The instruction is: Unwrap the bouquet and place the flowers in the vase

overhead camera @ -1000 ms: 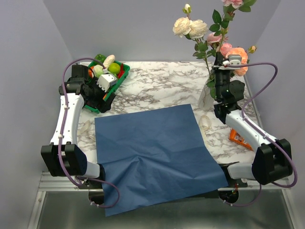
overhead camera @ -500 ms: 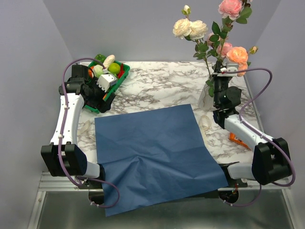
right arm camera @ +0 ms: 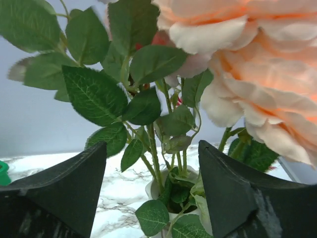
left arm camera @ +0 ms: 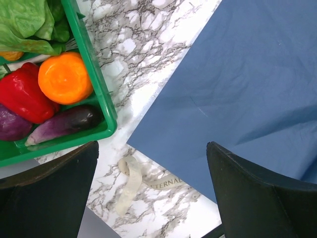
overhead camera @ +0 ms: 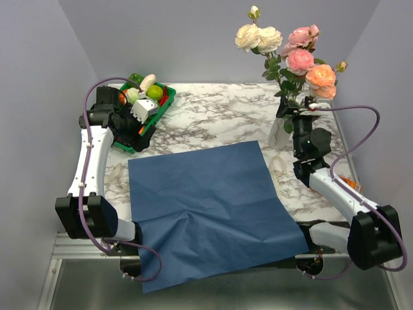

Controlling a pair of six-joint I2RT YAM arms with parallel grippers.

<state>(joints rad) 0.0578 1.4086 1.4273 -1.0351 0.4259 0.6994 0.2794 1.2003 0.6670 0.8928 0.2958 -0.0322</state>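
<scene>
While the right gripper (right arm camera: 151,153) stands spread, the flowers (overhead camera: 299,60) stand upright, stems in the vase (overhead camera: 277,134)

We see cream, pink and peach flowers (overhead camera: 299,59) with green leaves (right arm camera: 94,94), a pale vase (overhead camera: 277,134), dark blue paper sheet (overhead camera: 206,200), grey-veined white desk (overhead camera: 213,113), green tray (left arm camera: 95,69).

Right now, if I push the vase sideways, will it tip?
Probably: the flowers stand far taller than the small vase, so it looks top-heavy. On the smooth marble table a low push may just slide it.
</scene>
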